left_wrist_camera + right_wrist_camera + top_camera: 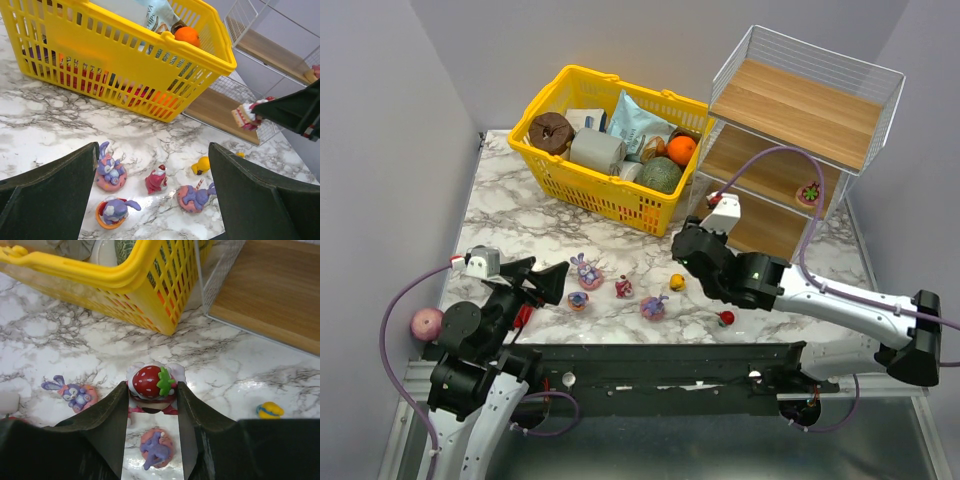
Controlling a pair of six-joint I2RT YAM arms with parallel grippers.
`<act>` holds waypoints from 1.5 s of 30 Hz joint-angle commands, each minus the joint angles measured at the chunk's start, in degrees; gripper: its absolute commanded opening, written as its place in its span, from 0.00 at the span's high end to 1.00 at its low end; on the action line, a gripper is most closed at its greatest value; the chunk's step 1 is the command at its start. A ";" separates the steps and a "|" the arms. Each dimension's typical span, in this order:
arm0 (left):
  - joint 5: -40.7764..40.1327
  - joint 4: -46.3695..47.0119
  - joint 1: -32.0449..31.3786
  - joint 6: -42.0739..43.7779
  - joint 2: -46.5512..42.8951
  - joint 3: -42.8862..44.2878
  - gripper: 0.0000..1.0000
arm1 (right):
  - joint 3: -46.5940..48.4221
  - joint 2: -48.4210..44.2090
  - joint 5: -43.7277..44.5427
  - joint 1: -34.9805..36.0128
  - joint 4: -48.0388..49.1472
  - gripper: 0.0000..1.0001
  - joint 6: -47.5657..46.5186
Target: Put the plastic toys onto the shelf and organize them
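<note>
**Strawberry toy gripped in front of the yellow basket, seven more loose on the counter**

The left pincer hangs released, with its dark fingers spread wide and nothing between them, in front of the left end of the yellow basket. The right pincer is clenched on a strawberry-topped toy. This is a red berry with a green leaf on a white and pink base, held above the marble counter in front of the basket's right corner.

Seven toys lie on the counter in front of the basket:
- An upright purple bunny stands on a pink disc.
- A second bunny lies in an orange ring, nearer the arms.
- A red figure with a white top stands to their right.
- A lying bunny rests on a pink disc with a striped stick.
- A yellow duck sits closer to the basket's right corner.
- A yellow toy with a blue band lies to the right of the duck.
- A small red toy lies farthest from the basket, to the right.

The basket holds an orange and a melon, among other things.

The shelf stands just to the right of the basket. It has light wooden boards in a white wire frame. One pink toy with green on top sits on its middle board.
</note>
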 commanded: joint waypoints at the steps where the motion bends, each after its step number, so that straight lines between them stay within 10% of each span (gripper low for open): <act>1: -1.70 0.21 -0.15 0.24 -0.93 -0.27 0.01 | 4.86 -2.79 8.28 0.16 -7.89 0.99 -3.90; 25: -1.71 0.12 -0.15 0.33 -0.58 -0.35 0.01 | 15.42 -2.00 19.72 -17.68 -11.94 0.99 -12.86; 45: -1.71 0.12 -0.15 0.24 -0.76 -0.35 0.01 | 9.35 -1.65 12.26 -25.50 1.68 0.98 -23.33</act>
